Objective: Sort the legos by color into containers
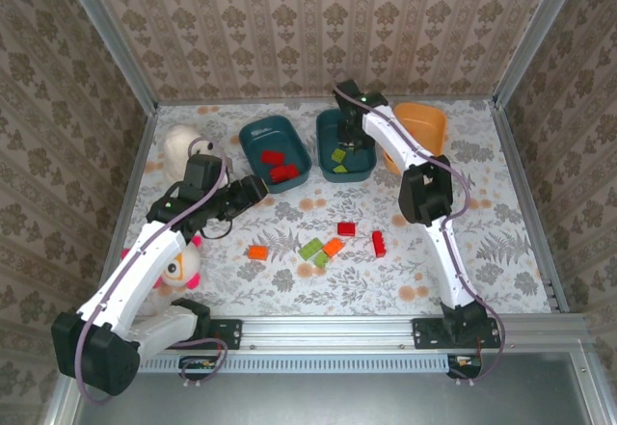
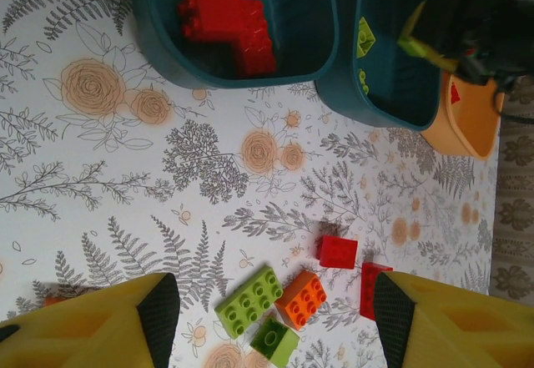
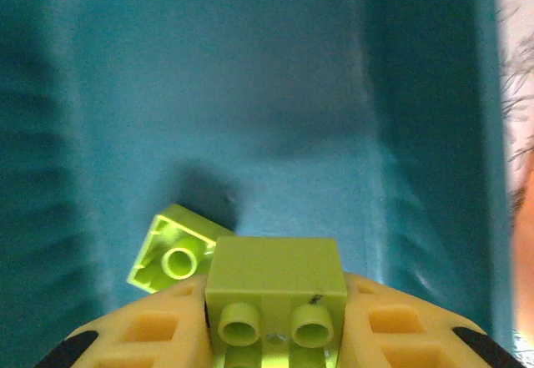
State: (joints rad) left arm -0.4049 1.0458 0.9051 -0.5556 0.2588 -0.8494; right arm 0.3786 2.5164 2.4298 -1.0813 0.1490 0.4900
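The right end effector [image 3: 275, 335] is clenched on a small light-green plastic brick [image 3: 275, 289] over the middle dark teal plastic bin [image 3: 250, 93], near the table [image 1: 516, 252] far edge. The brick looks light, rigid and slick, best pinched on its flat sides. The left end effector [image 2: 274, 314] hangs released.

Glossy plastic brick [image 3: 275, 280], smooth teal bin [image 3: 250, 93]

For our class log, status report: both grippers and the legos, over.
Left gripper open, facing loose legos. Right gripper shut on green lego over middle teal bin. No obstruction seen.
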